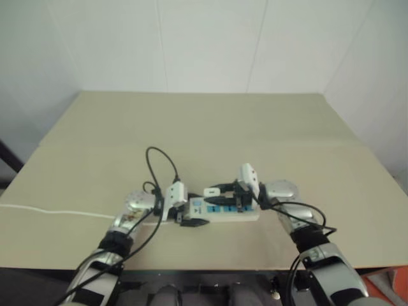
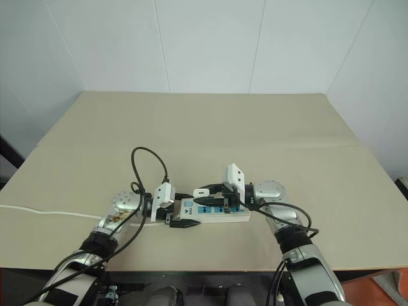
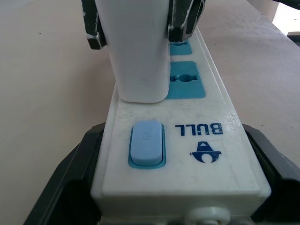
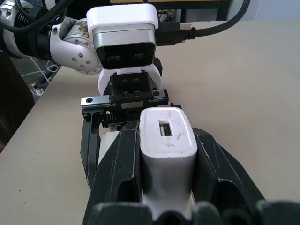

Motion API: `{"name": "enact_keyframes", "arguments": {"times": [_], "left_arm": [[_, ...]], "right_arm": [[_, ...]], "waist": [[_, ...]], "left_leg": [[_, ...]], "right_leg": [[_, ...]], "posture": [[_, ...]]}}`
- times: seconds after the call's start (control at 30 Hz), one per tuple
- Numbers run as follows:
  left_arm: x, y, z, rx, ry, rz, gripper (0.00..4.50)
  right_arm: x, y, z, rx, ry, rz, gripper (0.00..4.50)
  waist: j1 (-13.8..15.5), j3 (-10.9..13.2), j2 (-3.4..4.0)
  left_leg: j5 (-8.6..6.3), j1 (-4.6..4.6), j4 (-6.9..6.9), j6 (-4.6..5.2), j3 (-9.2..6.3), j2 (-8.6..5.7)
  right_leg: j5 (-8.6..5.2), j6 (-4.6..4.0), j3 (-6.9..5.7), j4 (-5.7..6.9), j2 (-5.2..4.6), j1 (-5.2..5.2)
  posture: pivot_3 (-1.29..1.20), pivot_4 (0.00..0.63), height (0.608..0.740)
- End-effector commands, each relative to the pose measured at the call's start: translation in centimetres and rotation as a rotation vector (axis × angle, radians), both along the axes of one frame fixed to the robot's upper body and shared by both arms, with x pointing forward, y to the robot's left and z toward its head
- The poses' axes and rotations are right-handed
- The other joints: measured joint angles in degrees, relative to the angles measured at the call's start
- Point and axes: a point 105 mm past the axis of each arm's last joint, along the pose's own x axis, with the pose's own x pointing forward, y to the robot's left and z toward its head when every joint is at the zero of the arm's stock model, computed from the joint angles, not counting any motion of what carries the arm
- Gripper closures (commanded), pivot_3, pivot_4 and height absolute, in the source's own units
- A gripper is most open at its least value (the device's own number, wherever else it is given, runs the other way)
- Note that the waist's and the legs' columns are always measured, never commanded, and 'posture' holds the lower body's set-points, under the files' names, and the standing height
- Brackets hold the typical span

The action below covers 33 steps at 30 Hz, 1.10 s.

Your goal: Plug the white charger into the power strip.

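- power strip [image 2: 213, 212] lies flat on the tan table [image 2: 210, 127], a little below the centre of the head views, running left to right, with its pale blue switch [image 3: 147, 143] at the left end and blue socket faces along the top.
- white cord [image 2: 44, 211] trails from the strip's left end across the table to the left edge of the frame.
- left gripper [image 2: 182, 215] comes in from the lower left; its black fingers [image 3: 70, 173] are clamped on the switch end of the strip, one on each long side, as the left wrist view shows at its lower corners.
- white charger [image 4: 166, 143] stands upright over the strip, just past the switch, on the socket nearest that end; in the left wrist view its base meets the strip's top face, and whether it is fully seated cannot be told.
- right gripper [image 2: 207, 199] reaches in from the lower right, pointing towards the left of the frame; its two black fingers [image 4: 119, 173] are clenched on the charger's sides, with the charger's top face and small rectangular port showing between them.
- next blue socket [image 3: 186, 80] beside the charger is uncovered.
- both white gripper housings sit close together over the strip, with black cables looping above the left wrist.
- white walls rise behind the table at the top of the head views.
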Motion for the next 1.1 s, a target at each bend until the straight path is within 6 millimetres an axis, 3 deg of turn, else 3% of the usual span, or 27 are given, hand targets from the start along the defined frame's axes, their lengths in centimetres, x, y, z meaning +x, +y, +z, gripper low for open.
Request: {"name": "enact_keyframes", "arguments": {"times": [0.03,0.27,1.1], "left_arm": [[-0.5,0.9,-0.5,0.054,-0.001,-0.019,1.17],[-0.5,1.3,-0.4,0.062,-0.002,-0.014,1.17],[-0.2,2.8,0.2,0.072,-0.004,0.003,1.17]], "right_arm": [[-0.5,-5.2,-7.3,-0.208,0.233,-0.177,3.34],[-0.6,-5.9,-7.8,-0.226,0.247,-0.193,3.34],[-0.8,-6.9,-8.8,-0.257,0.298,-0.212,3.34]], "waist": [[0.0,-0.03,-0.04],[0.01,-0.23,-0.23],[-0.11,-0.52,-0.5]], "left_leg": [[-0.01,0.04,-0.01,0.0,0.0,0.01],[-0.04,0.54,-0.38,-0.01,0.0,0.08],[-0.03,0.73,-0.81,-0.01,0.03,0.26]], "right_leg": [[0.0,0.0,-0.01,-0.03,0.0,0.05],[-0.04,0.05,-0.05,-0.6,0.02,0.56],[-0.12,-0.11,-0.06,-0.67,0.12,0.55]], "posture": [[0.0,0.15,0.74],[0.0,0.15,0.74],[0.0,0.15,0.74]]}}
